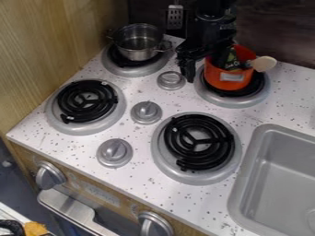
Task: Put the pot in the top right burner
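The black gripper (204, 68) hangs at the upper middle, open, one finger just left of the orange pot; its other finger is hard to make out against the dark items at the pot's rim. The orange pot (227, 79) stands upright on the top right burner (232, 100), holding a dark bottle (232, 61) and a light-headed spoon (263, 63) that leans out to the right. On the top left burner (130, 70) sits a shiny metal pot (139, 45) with side handles, left of the gripper and apart from it.
Two more coil burners lie nearer the front, at left (85, 107) and centre (197, 145). Grey knobs, three of them here (171, 80), stand between the burners. A grey sink (280, 175) is at the right. A wooden wall (46, 55) borders the left side, and a slotted utensil (175, 17) hangs behind.
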Available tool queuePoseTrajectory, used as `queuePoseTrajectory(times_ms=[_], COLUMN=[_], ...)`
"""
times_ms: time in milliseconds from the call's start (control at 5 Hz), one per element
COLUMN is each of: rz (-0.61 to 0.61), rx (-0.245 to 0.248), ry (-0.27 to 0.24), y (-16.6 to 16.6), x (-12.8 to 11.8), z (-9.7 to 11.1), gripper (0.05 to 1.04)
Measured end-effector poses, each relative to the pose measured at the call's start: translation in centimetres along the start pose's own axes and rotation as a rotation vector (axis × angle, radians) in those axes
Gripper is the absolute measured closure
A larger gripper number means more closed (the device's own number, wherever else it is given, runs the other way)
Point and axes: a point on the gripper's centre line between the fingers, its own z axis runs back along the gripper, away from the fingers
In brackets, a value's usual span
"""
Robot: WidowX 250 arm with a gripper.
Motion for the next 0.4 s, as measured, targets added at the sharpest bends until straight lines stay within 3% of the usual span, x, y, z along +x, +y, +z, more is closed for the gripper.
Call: queuePoseTrajectory(times_ms=[200,400], rz=[0.093,0.231], rx=[-0.149,-0.205], ry=[-0.047,-0.076], y=[-0.14,0.53], x=[1.07,1.36], z=[2.75,2.39], gripper=[0.083,0.083])
